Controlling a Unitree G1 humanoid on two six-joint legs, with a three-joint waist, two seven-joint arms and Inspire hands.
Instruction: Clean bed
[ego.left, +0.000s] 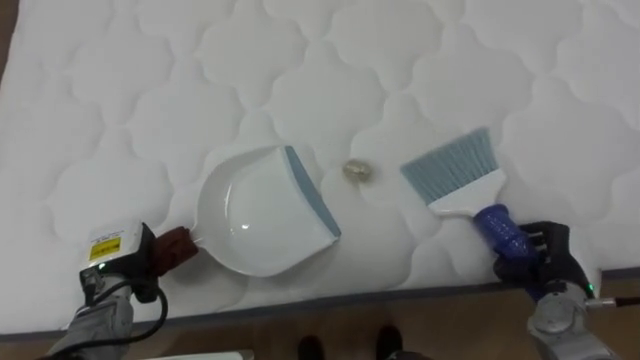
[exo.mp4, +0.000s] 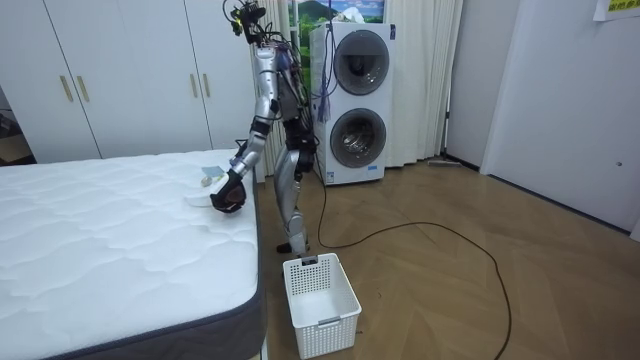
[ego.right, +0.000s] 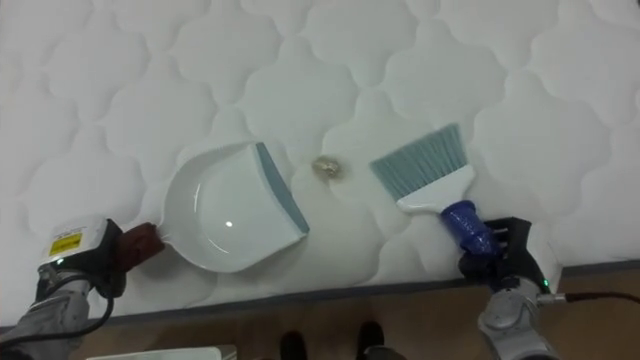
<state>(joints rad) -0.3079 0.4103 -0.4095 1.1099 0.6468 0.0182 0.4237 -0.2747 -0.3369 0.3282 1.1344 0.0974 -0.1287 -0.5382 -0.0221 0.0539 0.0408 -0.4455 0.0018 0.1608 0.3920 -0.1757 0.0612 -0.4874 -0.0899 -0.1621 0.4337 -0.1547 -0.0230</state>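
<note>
Left hand (ego.left: 128, 262): grips dustpan (ego.left: 255, 215) handle.
Right hand (ego.left: 545, 258): grips brush (ego.left: 455, 172) handle.
Scrap (ego.left: 358, 171): on mattress (ego.left: 150, 90), between dustpan lip and bristles.

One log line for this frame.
left hand: gripping white plastic dustpan | right hand: gripping blue-handled brush | small beige scrap: on white quilted mattress, between dustpan and brush

I'm seeing bright, even room light washing over the white bed (ego.left: 120, 80), its quilting showing only as faint grey shading. A small glint is sitting in the dustpan (ego.left: 255, 212); it and the brush (ego.left: 455, 172) are throwing thin, soft shadows. The wooden floor (exo.mp4: 420, 320) is giving off a dull sheen.
</note>
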